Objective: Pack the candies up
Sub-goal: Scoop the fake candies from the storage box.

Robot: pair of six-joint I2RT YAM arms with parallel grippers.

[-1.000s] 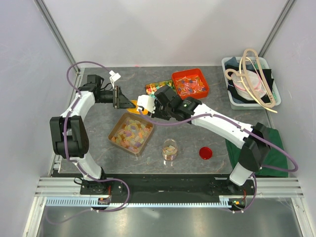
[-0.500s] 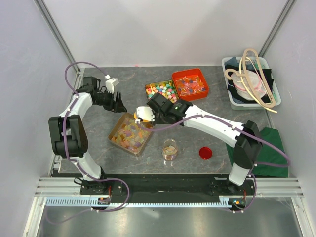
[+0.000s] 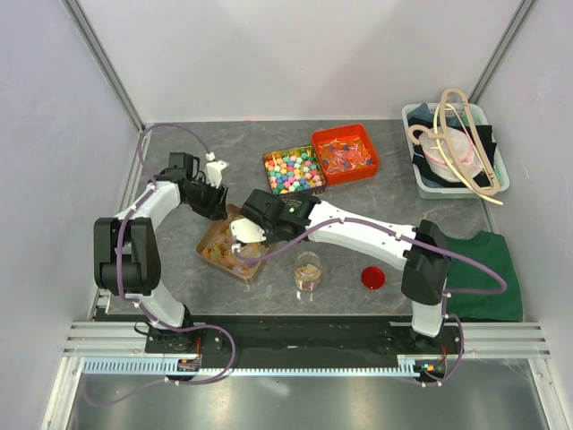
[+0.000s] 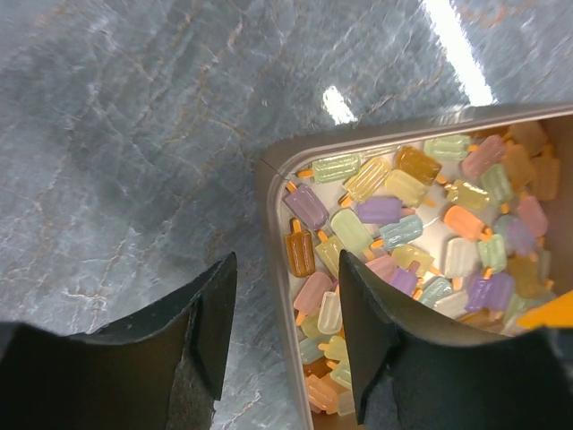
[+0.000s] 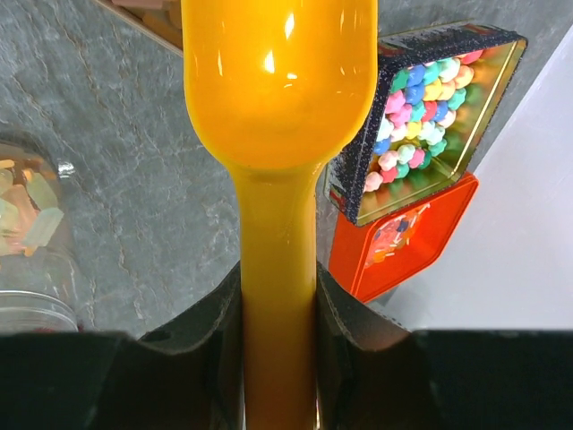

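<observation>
The candies (image 3: 231, 253) are pastel popsicle-shaped pieces filling a brown tray (image 3: 204, 244) at the table's middle left. From the left wrist they show as a heap of candies (image 4: 403, 224) inside the tray's rim (image 4: 273, 233). My left gripper (image 4: 286, 269) is open and straddles that rim at a corner, one finger outside and one over the candies. In the top view the left gripper (image 3: 219, 204) sits at the tray's far-left corner. My right gripper (image 5: 277, 278) is shut on the handle of a yellow scoop (image 5: 277, 72). The right gripper (image 3: 255, 226) hangs over the tray.
A glass jar (image 3: 308, 269) holding a few candies stands right of the tray, with a red lid (image 3: 373, 278) beyond it. A tin of bright multicoloured candies (image 3: 293, 170) and a red tray (image 3: 346, 153) sit at the back. A bin of hangers (image 3: 455, 148) is far right.
The right arm moved the scoop slightly lower over the brown tray. The left gripper came toward the tray and now straddles its rim.
</observation>
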